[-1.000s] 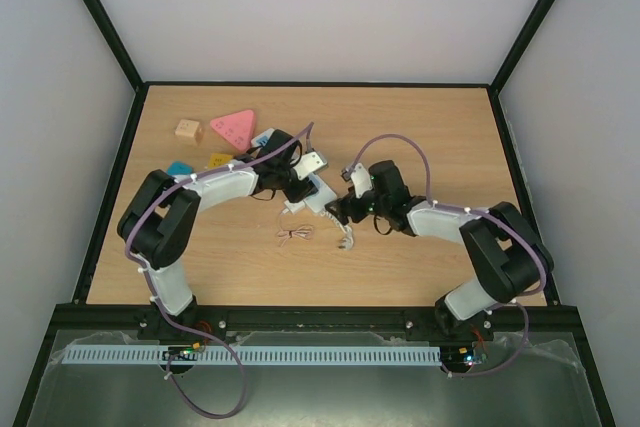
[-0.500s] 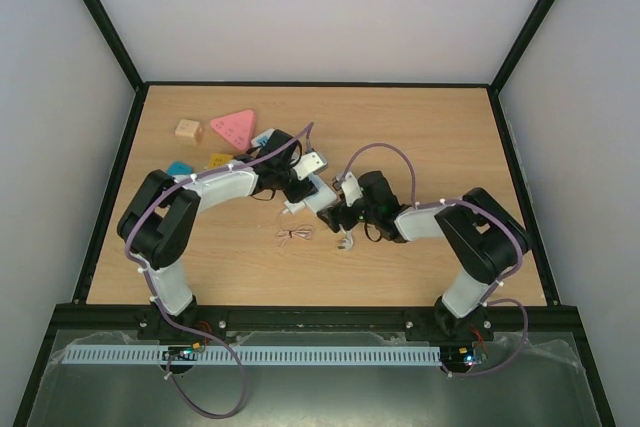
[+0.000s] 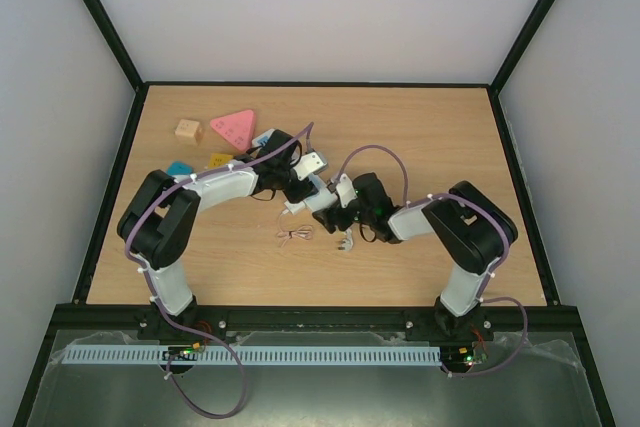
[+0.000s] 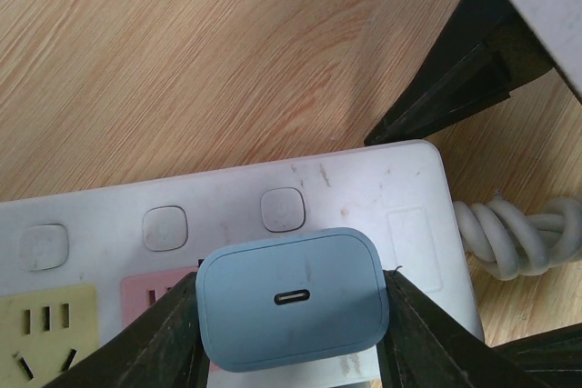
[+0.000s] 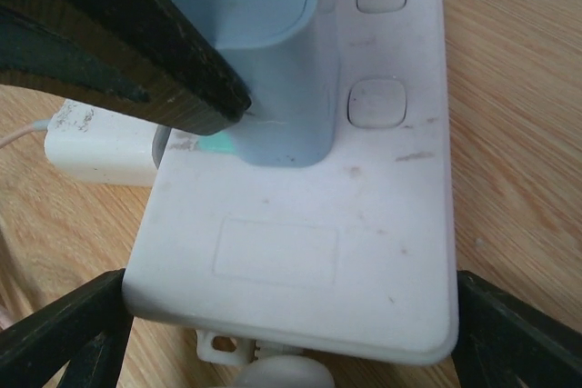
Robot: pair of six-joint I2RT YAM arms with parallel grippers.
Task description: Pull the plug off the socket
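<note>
1. Thin bundled cable [image 3: 294,234]: nearest my bases, loose on the table [image 3: 430,127]. It is no part of the pull.
2. Thick white cord [image 4: 509,238]: curls off the end of the socket [image 5: 364,252], below my right wrist.
3. My right gripper [image 5: 291,332]: fingers spread wide, one on each side of the socket's cord end. I judge it is set there to brace the strip against the pull. Whether the pads actually press the sides I cannot tell.
4. Socket: long white strip lying flat, with a pink patch [image 4: 155,290] and a yellow patch [image 4: 45,324] along from the occupied outlet.
5. Small white box [image 5: 100,147]: has a thin lead and is plugged into the socket's side.
6. Plug [image 5: 273,61]: pale blue-grey boxy adapter, upright in the outlet nearest the cord end, apparently seated to its base.
7. My left gripper [image 4: 291,304]: pinches the plug by two opposite flanks, port face showing between the fingers, so a straight lift should draw the pins cleanly.
8. Pink triangle [image 3: 234,127] and wooden cube [image 3: 187,130]: far left, well apart from the work.
</note>
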